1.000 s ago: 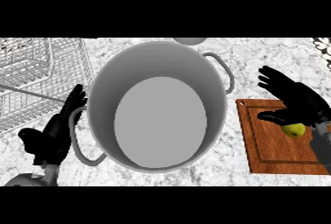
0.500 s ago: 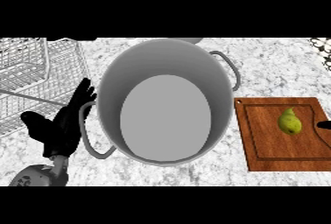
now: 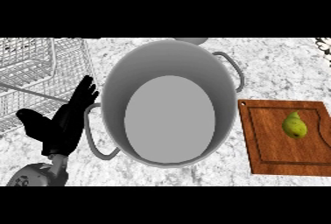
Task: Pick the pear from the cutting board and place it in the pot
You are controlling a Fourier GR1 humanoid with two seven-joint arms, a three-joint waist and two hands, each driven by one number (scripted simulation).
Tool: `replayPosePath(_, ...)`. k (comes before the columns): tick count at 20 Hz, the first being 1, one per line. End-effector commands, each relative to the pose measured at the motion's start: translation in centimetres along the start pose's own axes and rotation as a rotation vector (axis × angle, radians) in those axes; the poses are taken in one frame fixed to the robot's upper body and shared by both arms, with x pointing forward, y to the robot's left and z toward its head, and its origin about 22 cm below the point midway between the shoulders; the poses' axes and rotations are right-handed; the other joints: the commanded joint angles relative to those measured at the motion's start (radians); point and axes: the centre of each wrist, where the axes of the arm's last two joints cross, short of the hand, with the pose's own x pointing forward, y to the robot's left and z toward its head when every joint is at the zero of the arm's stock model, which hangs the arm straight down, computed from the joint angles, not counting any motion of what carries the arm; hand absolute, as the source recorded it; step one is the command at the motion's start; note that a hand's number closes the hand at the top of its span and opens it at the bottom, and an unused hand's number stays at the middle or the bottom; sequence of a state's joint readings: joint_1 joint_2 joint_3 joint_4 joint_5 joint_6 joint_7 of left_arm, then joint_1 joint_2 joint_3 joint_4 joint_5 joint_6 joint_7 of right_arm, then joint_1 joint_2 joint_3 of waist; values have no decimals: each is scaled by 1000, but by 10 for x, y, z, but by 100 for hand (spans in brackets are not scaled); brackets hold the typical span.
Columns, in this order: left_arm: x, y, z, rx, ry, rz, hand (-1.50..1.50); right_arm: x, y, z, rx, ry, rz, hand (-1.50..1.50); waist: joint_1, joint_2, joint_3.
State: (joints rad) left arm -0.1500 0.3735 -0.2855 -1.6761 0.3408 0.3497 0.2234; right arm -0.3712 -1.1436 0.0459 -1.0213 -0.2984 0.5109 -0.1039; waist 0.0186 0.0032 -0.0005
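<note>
A yellow-green pear (image 3: 294,124) lies on the wooden cutting board (image 3: 278,153) at the right, with nothing touching it. A large grey pot (image 3: 169,105) with two side handles stands in the middle of the counter, and nothing lies inside it. My left hand (image 3: 65,120) is at the lower left beside the pot's near handle, open with fingers straight and pointing up. My right hand does not show in the view.
A white wire rack (image 3: 39,76) stands at the upper left, just behind my left hand. The counter top (image 3: 278,70) is speckled grey stone. The cutting board reaches the view's right edge.
My right hand, which was over the pear and the board a second ago, has withdrawn out of view to the right. The pear lies uncovered on the board. The left hand shifted slightly.
</note>
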Motion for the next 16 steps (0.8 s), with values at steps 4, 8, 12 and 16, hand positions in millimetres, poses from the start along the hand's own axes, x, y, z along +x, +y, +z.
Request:
replayPosePath(4, 1, -4, -3, -10, 11, 2, 0, 36, -20, -14, 182, 174, 108, -150, 9, 1, 0)
replayPosePath(8, 10, -21, -11, 0, -4, 4, 0, 42, -7, -40, 245, 261, 104, -150, 6, 2, 0)
replayPosePath(12, -4, -10, -21, -3, -1, -9, 0, 40, 5, -59, 270, 296, 106, -150, -5, 1, 0)
replayPosePath(16, 2, 6, 4, 17, -5, -16, 0, 16, 26, -59, 350, 357, 118, -150, -9, -4, 0)
